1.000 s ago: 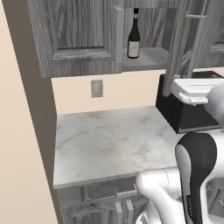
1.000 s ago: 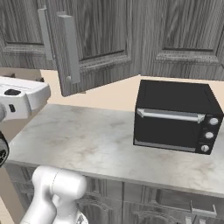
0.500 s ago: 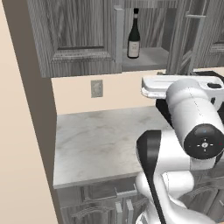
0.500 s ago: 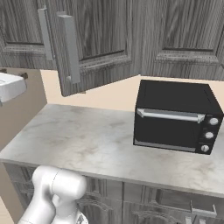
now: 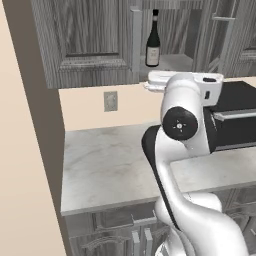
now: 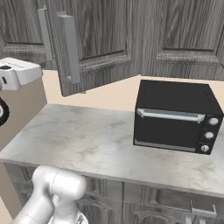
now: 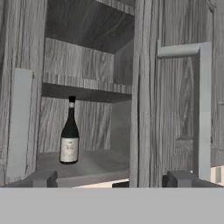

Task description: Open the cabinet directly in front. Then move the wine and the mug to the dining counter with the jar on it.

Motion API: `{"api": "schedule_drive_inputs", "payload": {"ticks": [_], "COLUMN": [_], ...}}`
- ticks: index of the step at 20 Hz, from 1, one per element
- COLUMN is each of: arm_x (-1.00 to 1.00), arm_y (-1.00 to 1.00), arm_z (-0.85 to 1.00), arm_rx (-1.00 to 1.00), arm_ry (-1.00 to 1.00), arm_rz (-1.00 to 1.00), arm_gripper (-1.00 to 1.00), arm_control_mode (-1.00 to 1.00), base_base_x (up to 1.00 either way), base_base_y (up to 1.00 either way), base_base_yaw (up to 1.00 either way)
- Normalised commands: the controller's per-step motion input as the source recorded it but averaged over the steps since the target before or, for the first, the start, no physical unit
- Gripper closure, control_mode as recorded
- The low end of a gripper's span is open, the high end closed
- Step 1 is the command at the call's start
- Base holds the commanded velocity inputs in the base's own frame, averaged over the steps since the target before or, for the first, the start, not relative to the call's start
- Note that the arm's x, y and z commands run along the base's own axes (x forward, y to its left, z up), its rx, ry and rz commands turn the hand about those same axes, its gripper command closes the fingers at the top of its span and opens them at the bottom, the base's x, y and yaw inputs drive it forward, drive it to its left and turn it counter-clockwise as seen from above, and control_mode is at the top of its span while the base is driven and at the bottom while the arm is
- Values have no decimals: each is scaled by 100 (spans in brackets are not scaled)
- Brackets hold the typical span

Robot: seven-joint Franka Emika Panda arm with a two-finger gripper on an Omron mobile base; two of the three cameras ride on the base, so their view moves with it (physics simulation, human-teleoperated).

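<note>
The cabinet (image 7: 87,61) stands open, only the right door swung outward, the right door's silver handle (image 7: 203,109) close to the camera. The wine (image 7: 69,138), a dark bottle with a pale label, stands upright on the lower shelf; from the left base view the wine (image 5: 153,42) sits in the opening above my white hand (image 5: 185,82). My gripper (image 7: 111,180) is open with nothing between its fingertips (image 7: 43,178), short of the shelf and to the right of the bottle. The mug, the jar and the dining counter are out of view.
A black toaster oven (image 6: 175,116) sits on the marble worktop (image 6: 87,140) under the cabinet. The open right door (image 6: 70,48) juts out over the worktop near my hand (image 6: 19,72). A wall outlet (image 5: 110,100) is on the beige backsplash.
The arm has swung up and left, its elbow now in the middle of the left base view. The hand has risen toward the cabinet opening. The bottle and doors have not moved.
</note>
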Motion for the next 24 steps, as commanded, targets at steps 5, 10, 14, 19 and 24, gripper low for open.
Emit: {"api": "schedule_drive_inputs", "payload": {"ticks": [5,10,14,19,24], "arm_x": [31,25,5,0,-9], "arm_y": [-36,-85,-100,-100,-100], "arm_z": [-4,-1,-3,-2,0], "arm_rx": [-6,-3,0,0,0], "arm_ry": [0,0,1,1,0], "arm_rz": [-53,-42,-28,-22,-18], "arm_gripper": [-100,-100,-100,-100,-100], "arm_control_mode": [-100,-100,-100,-100,-100], "base_base_x": [0,0,0,0,0], "base_base_y": [0,0,0,0,0], "base_base_yaw": [0,0,0,0,0]}}
